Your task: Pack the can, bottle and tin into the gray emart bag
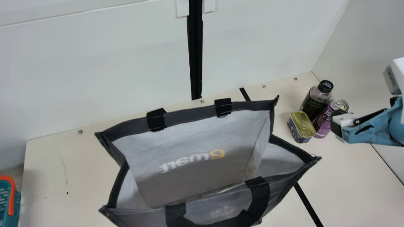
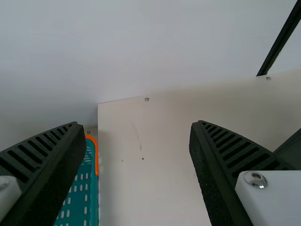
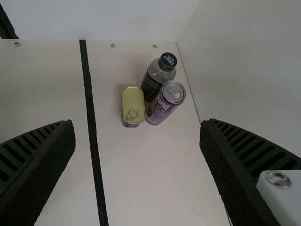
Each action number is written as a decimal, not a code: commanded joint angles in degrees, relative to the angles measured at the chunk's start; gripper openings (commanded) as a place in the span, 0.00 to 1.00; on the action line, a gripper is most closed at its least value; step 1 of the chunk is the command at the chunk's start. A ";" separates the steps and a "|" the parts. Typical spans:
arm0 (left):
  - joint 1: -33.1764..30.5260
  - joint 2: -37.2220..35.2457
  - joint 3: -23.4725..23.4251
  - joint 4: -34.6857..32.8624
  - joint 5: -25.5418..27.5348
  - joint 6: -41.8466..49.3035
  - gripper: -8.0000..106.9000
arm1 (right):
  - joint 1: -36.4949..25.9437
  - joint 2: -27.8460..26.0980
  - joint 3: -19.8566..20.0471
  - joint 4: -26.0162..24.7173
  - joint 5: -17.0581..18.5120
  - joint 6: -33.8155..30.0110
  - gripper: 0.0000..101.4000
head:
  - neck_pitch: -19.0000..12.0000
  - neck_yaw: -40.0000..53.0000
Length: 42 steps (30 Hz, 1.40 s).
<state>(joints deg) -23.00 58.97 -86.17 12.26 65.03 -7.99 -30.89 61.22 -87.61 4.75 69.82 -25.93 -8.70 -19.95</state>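
While left hand (image 2: 136, 124) and right hand (image 3: 138, 123) gape wide, empty, the far-right can (image 3: 161, 104) is probably slick and firm; grip its middle.

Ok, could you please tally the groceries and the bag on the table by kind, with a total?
Purple can: 1
Dark bottle with black cap: 1
Tin with gold lid: 1
Gray bag: 1
Total: 4

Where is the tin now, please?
In the main view, the tin is on the table's right side, beside the bottle and can, to the right of the bag.
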 commanded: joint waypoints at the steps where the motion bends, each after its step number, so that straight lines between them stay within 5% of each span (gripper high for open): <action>1: -0.88 0.66 -0.70 0.16 -0.05 -0.47 0.85 | 0.00 0.00 0.00 0.00 0.00 0.00 0.90 | -1.30 -0.05; 42: -15.38 16.22 -21.32 1.91 -0.98 1.35 0.85 | 0.00 0.00 0.00 0.00 0.00 0.00 0.90 | -1.30 -0.05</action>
<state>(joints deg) -38.26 74.94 -107.06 14.55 64.08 -6.96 -30.89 61.22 -87.61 4.75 69.82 -25.93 -8.70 -19.95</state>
